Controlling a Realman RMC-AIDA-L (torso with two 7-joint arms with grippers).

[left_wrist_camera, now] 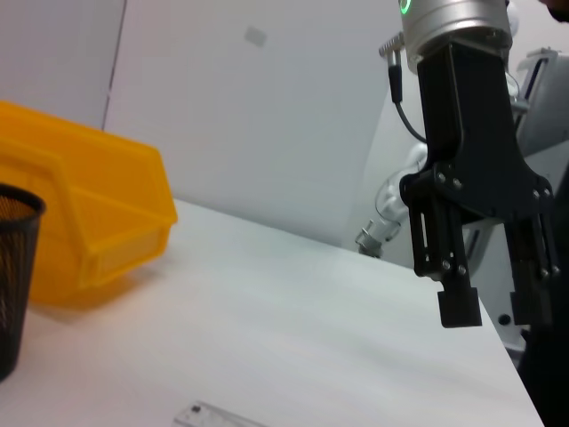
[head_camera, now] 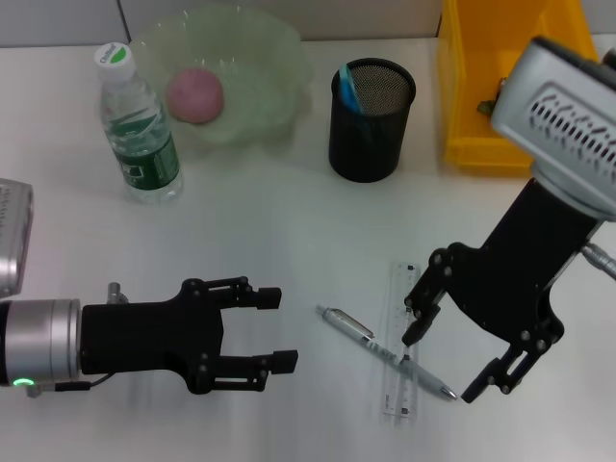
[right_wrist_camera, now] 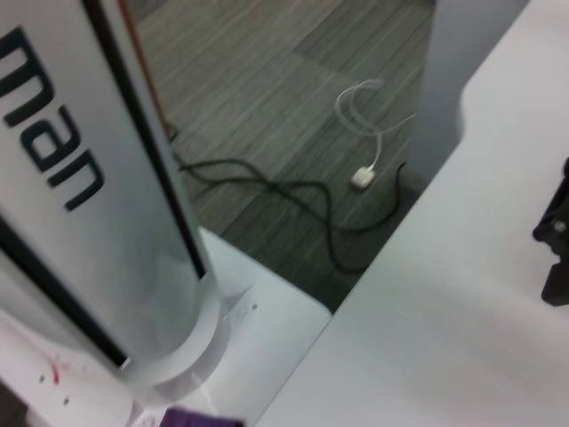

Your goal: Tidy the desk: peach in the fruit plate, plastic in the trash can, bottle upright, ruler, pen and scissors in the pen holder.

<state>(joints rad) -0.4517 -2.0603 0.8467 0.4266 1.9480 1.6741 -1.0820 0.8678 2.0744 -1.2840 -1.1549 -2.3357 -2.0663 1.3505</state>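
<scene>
**White desk, both grippers open over the near edge**

The white desk (head_camera: pixel 289 221) runs back to a pale wall. At the rear, a bottle (head_camera: pixel 138 123) stands upright beside the translucent fruit plate (head_camera: pixel 269 67), which holds the peach (head_camera: pixel 195 94). The black mesh pen holder (head_camera: pixel 372 120) sits to the right, next to a yellow bin (head_camera: pixel 472 106). Near the front, a pen (head_camera: pixel 385 351) lies across a clear ruler (head_camera: pixel 399 342). The right gripper (head_camera: pixel 445 358) hangs spread wide over the pen's tip. The left gripper (head_camera: pixel 279 330) hovers nearby, fingers parted, holding nothing. The right wrist view shows grey floor with cables (right_wrist_camera: pixel 302 191) beyond the desk edge
</scene>
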